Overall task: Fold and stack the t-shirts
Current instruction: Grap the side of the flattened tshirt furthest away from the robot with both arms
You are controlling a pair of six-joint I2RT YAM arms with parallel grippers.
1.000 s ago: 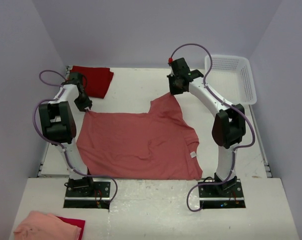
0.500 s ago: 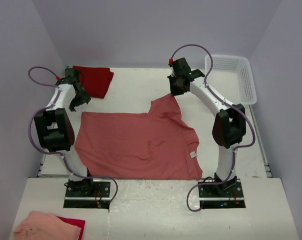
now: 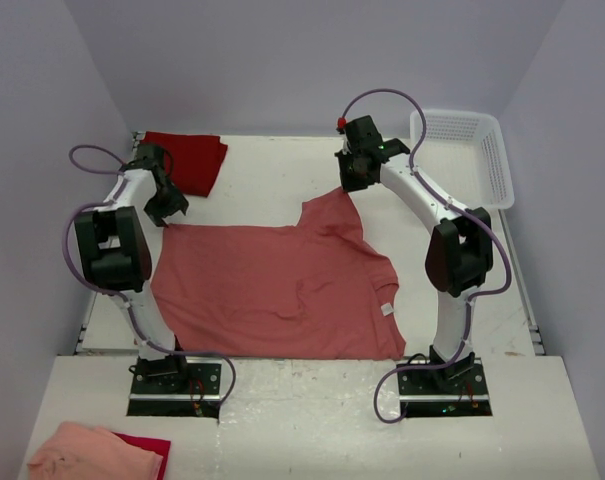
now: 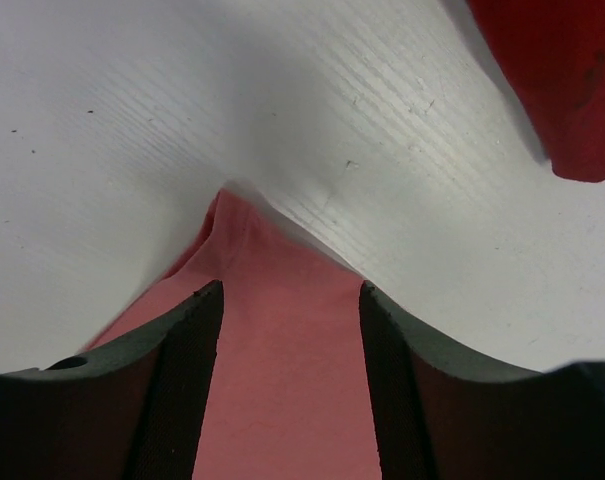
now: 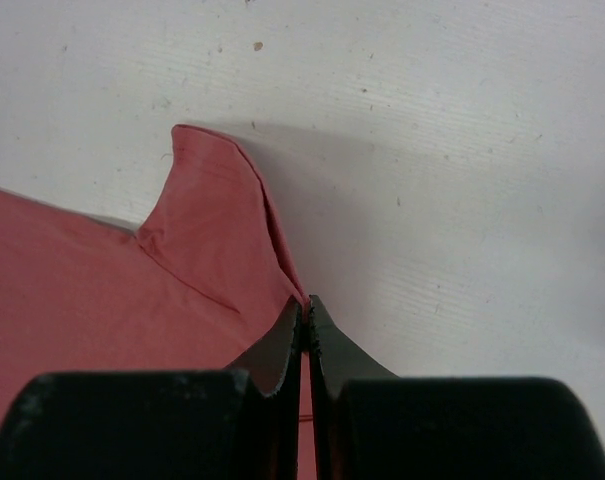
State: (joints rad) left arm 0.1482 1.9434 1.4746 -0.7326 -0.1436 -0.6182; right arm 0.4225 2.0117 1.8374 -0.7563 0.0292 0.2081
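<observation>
Pulling with the right gripper (image 5: 305, 306) clamped on its far flap while the left gripper (image 4: 291, 292) hangs open, empty, over a corner could bunch the salmon t-shirt (image 3: 282, 290) spread on the table (image 3: 272, 170).

The salmon t-shirt (image 3: 272, 290) carries a white label (image 3: 388, 309), illegible.

matt cloth t-shirt (image 3: 282, 290), perhaps cotton

Setting was a robot lab cell: bare lilac walls (image 3: 282, 60) enclosed a white bench (image 3: 272, 165) with two bolted arms (image 3: 437, 215).
</observation>
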